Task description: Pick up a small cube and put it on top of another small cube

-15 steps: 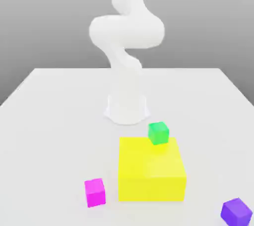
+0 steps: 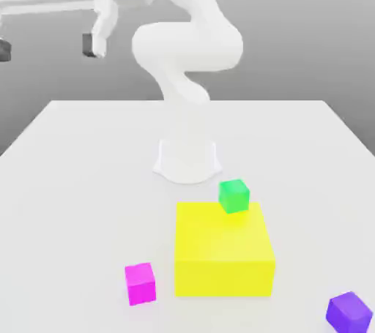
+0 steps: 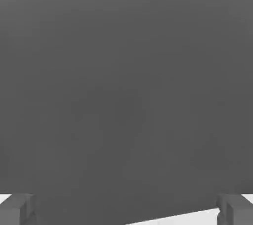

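Gripper point(image 2: 48, 47) wide apart and empty at the exterior view's upper left; below, the green cube point(image 2: 234, 196) touches the yellow block point(image 2: 223, 249), between the magenta cube point(image 2: 140, 284) and purple cube point(image 2: 349, 313). Hand view: both fingertips point(image 3: 233, 210) stand well apart.

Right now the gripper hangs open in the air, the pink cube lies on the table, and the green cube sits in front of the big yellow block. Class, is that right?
Not quite: in the exterior view, the green cube is at the far edge of the yellow block. The rest stands.
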Tool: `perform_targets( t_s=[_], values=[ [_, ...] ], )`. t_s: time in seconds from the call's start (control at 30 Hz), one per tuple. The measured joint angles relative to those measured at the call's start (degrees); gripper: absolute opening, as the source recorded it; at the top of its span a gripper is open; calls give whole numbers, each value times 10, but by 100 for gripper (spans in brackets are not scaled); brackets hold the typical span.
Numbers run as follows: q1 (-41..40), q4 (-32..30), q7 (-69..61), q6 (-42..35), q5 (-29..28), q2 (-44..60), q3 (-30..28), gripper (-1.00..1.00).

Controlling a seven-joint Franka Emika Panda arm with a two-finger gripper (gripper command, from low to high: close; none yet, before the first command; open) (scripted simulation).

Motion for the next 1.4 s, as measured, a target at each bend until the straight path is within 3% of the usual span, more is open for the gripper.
perform_targets(
  t_s=[0.57, 0.73, 0.77, 0.97, 1.13, 1.4],
  values=[
    [-123, 71, -105, 57, 85, 355, -41, 0],
    [-157, 95, -130, 114, 114, 458, -17, 0],
    [-161, 98, -133, 121, 118, 468, -13, -100],
    [-162, 99, -135, 125, 121, 473, -11, -100],
    [-138, 77, -117, 71, 93, 397, -38, -100],
    [-57, -47, -111, 32, 64, 230, -2, -100]
  ],
)
